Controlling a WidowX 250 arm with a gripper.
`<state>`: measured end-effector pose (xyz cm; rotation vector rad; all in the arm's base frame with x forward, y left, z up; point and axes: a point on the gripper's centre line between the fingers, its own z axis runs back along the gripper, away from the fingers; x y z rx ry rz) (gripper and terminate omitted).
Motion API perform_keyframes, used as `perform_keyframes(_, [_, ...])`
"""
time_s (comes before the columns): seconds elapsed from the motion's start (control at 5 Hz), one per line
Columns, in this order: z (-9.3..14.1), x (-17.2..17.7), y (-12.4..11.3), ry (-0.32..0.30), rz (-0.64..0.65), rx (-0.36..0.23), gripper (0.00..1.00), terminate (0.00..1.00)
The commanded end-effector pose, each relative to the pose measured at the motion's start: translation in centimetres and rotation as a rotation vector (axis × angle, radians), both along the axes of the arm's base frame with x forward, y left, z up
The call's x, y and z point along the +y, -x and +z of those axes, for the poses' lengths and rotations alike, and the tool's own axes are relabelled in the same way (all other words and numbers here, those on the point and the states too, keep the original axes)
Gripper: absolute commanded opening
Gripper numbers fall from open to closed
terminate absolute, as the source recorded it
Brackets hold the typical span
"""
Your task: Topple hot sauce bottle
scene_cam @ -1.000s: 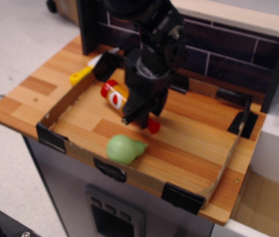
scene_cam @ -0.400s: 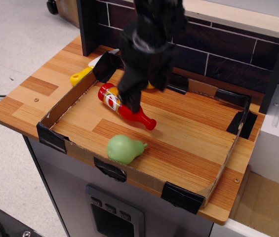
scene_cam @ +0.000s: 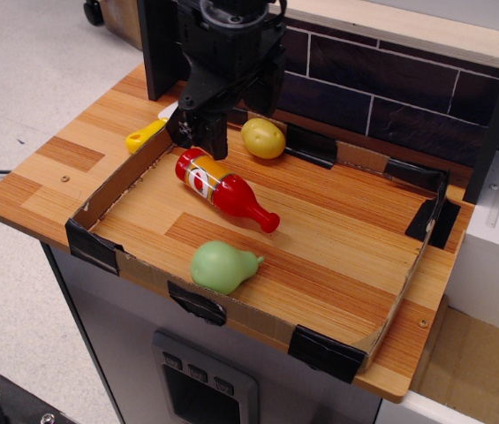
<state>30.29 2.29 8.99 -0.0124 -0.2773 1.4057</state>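
The hot sauce bottle lies on its side in the shallow cardboard tray. Its base points to the back left and its red cap to the front right. The orange label with the oval faces up. My black gripper hangs above and just behind the bottle's base, clear of it. Its fingers point down and hold nothing; whether they are open or shut does not show.
A yellow potato sits at the back of the tray. A green pear lies near the front edge. A yellow-handled knife lies outside the tray's left wall. A dark brick wall rises behind.
My gripper has risen and moved back and to the left, off the bottle. The bottle stays lying on its side. The potato, hidden before, is now in view.
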Motion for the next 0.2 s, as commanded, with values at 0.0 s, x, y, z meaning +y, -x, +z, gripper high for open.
perform_keyframes(0.0, [2.07, -0.14, -0.68, -0.002, 0.000, -0.062, 1.00, 1.00])
